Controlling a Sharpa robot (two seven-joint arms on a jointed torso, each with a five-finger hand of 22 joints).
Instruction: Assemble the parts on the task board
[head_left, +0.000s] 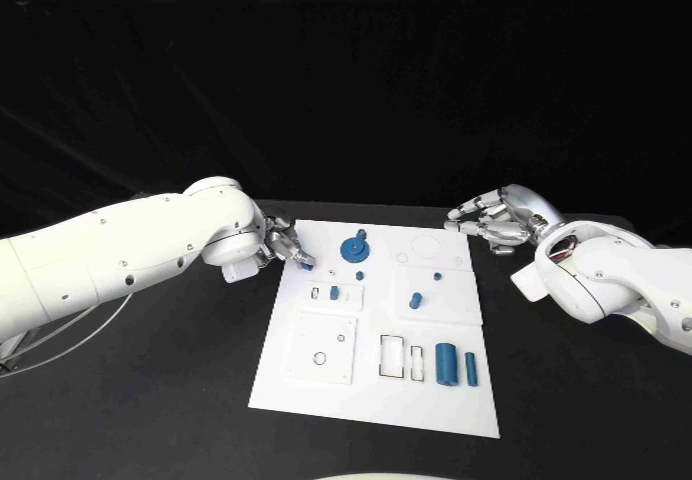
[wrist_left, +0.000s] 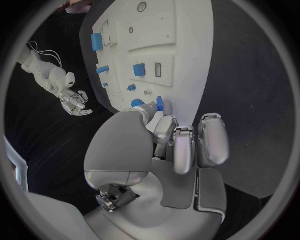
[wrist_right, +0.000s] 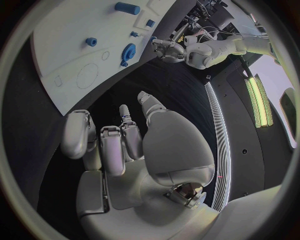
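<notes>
— At the middle of the black table (head_left: 144, 400), what do you record?

— The white task board (head_left: 325, 395), lying flat. Blue parts on it: a gear (head_left: 353, 247) near the far edge, a small peg (head_left: 415, 299) right of centre, a short block (head_left: 335, 293) beside a slot, and two cylinders lying side by side at the near right, one thick (head_left: 449, 364) and one thin (head_left: 472, 368).

— And the left hand?

— The left hand (head_left: 278, 247) sits at the board's far left corner. Its fingertips pinch a small blue piece (head_left: 306, 264) just over the board's edge (the left wrist view confirms it: the same piece (wrist_left: 160, 103) sits between thumb and finger, the other fingers curled below). The gear (wrist_left: 137, 103) is just beside it.

— The right hand?

— The right hand (head_left: 493, 224) is off the board, past its far right corner, above bare table. Fingers partly curled but apart, holding nothing; the right wrist view shows the palm (wrist_right: 134, 150) free of any part, with the board (wrist_right: 69, 55) well apart from it.

— Contact with the board?

— For the left hand, I cannot tell whether the piece touches the surface.
</notes>
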